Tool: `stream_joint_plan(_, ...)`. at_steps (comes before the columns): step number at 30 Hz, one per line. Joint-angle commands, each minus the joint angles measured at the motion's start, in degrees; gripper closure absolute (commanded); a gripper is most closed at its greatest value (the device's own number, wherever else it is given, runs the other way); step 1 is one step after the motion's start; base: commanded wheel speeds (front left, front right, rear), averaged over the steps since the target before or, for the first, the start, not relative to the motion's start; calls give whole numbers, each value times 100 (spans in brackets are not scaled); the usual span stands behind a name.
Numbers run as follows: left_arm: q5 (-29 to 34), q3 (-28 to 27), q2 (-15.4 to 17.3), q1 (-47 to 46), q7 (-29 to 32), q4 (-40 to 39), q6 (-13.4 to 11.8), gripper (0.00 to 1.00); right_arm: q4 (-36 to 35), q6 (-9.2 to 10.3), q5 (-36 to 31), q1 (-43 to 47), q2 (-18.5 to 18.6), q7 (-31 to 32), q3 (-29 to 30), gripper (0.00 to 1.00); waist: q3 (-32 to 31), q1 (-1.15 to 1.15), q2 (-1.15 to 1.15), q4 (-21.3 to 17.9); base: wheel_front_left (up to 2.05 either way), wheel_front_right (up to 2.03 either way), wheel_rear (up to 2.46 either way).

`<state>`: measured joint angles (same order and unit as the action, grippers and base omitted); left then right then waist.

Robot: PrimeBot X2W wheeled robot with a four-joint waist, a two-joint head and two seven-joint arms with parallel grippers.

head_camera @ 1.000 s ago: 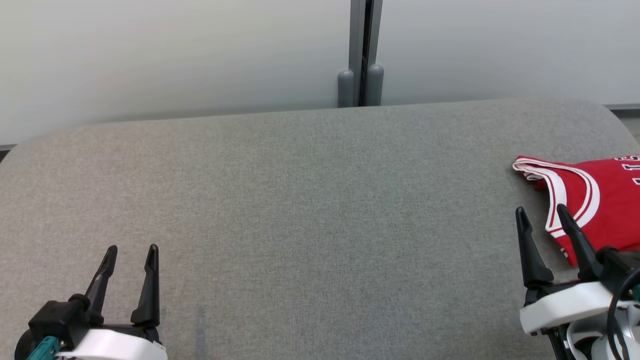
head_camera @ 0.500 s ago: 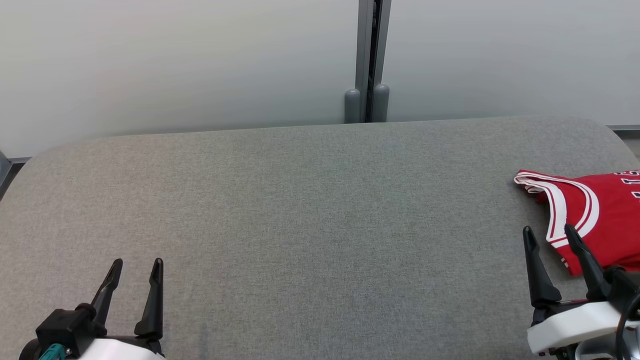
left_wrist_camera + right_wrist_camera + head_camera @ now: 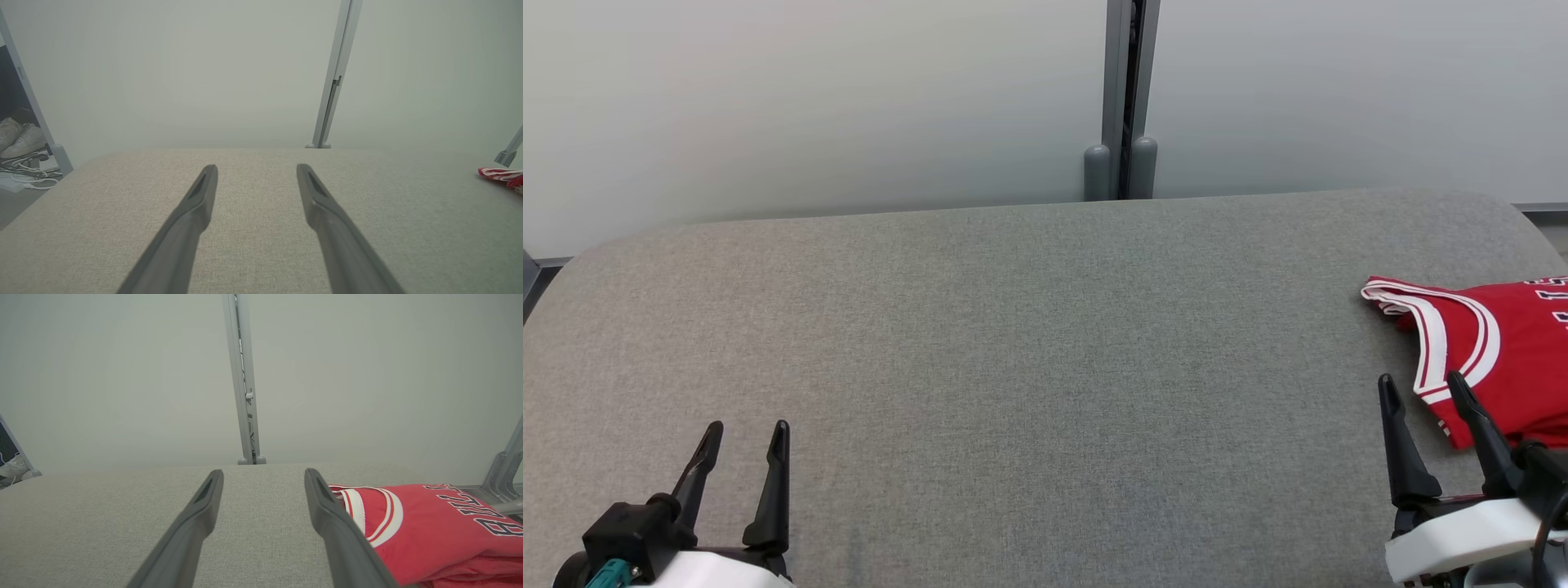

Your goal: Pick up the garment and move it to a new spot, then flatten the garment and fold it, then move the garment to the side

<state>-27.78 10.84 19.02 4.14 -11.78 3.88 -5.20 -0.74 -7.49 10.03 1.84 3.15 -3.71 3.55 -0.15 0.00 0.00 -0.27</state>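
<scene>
The garment (image 3: 1503,351) is a red jersey with white and red trim and dark lettering, folded at the right edge of the grey cushioned surface (image 3: 1029,343); part of it runs off the head view's right side. It also shows in the right wrist view as the garment (image 3: 433,526) and at the far right of the left wrist view as the garment (image 3: 500,174). My right gripper (image 3: 1423,390) stands open just left of and in front of the jersey, holding nothing. Open and holding nothing as well, my left gripper (image 3: 747,434) hovers at the lower left.
Behind the surface stands a pale partition wall with a grey post (image 3: 1123,98) at its middle. Pale shoes (image 3: 20,136) and cables lie on the floor past the surface's left end. A metal bracket (image 3: 504,469) stands beyond the jersey.
The head camera tilted up a little during the first half second, so everything sits lower in the picture. Both grippers stay open and the jersey has not moved.
</scene>
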Motion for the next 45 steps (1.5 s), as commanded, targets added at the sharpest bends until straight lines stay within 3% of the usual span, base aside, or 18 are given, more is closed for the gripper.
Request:
stream_joint_plan(1,-25,-9,44,-101,9,-17,-43,0,-21,-2,-19,68,-1,-3,45,0,3,0,0,6,0,0,0)
stream_joint_plan(34,-114,25,104,-142,-26,12,-138,0,65,-2,65,85,-11,-51,80,0,25,0,0,88,0,0,0)
stream_joint_plan(35,-95,32,44,-17,-5,26,-116,100,58,0,39,28,-29,-35,58,100,25,0,0,88,0,0,0)
stream_joint_plan(39,-112,130,-140,140,2,212,-113,100,286,0,57,132,-115,-25,38,100,25,0,0,88,0,0,0)
stream_joint_plan(45,-619,180,-271,97,-23,220,-26,100,434,0,675,29,-95,283,293,100,26,0,0,85,0,0,0)
